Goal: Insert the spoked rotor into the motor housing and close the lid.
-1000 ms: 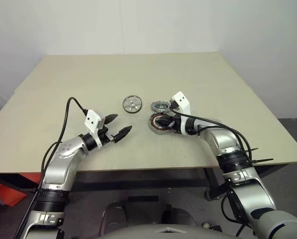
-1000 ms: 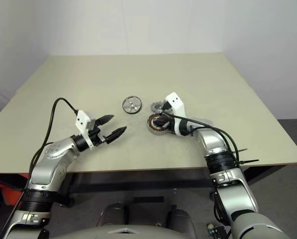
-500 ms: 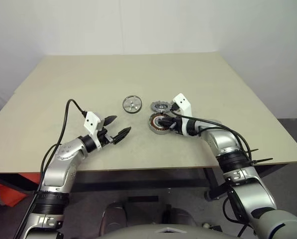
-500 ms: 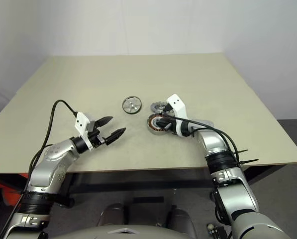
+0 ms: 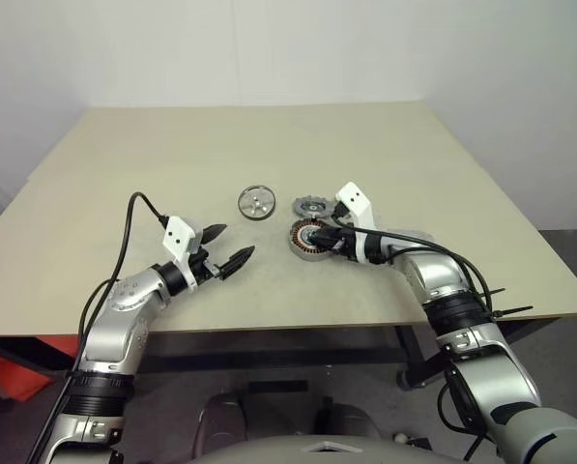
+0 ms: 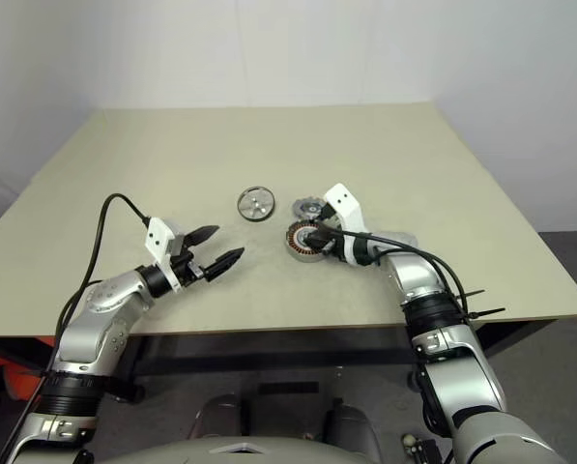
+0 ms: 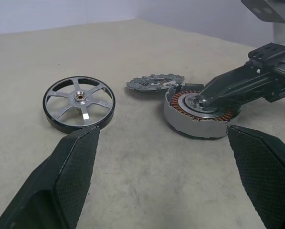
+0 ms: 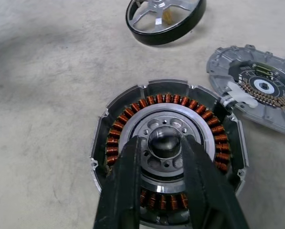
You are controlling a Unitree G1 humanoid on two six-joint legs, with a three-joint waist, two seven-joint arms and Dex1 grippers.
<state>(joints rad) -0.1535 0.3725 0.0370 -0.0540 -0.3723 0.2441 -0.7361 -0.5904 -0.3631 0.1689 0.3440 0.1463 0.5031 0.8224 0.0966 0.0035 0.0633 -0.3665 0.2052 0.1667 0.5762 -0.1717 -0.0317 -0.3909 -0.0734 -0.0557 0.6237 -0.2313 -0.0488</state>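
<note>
pale beige table [image 5: 172,155] against a plain light wall carries three round parts near its middle. the rotor [image 7: 79,102], a shiny spoked disc in a dark rim, lies flat and alone on the robot's left of the group, well apart from both grippers. the housing [image 8: 168,148] sits to the right of it, a ring of copper windings around a silvery centre with a raised hub. the lid [image 8: 259,88], grey with a notched rim, lies just beyond the housing on its far right side, its edge touching or slightly overlapping the housing's rim; which of the two i cannot tell. lid and rotor are apart from each other.

right gripper [image 8: 165,145] reaches in from the robot's right, tilted down over the housing. its two black fingers [image 8: 125,176] stand a little apart, one on either side of the central hub, close against it; whether they press it or merely flank it cannot be told, so i cannot tell if this pincer grips.

left gripper [image 5: 228,246] hangs above bare table on the near left, pointing toward the parts and well short of them, its fingers [image 7: 70,167] spread wide with nothing between them. a black cable [image 5: 129,242] loops from its wrist
</note>
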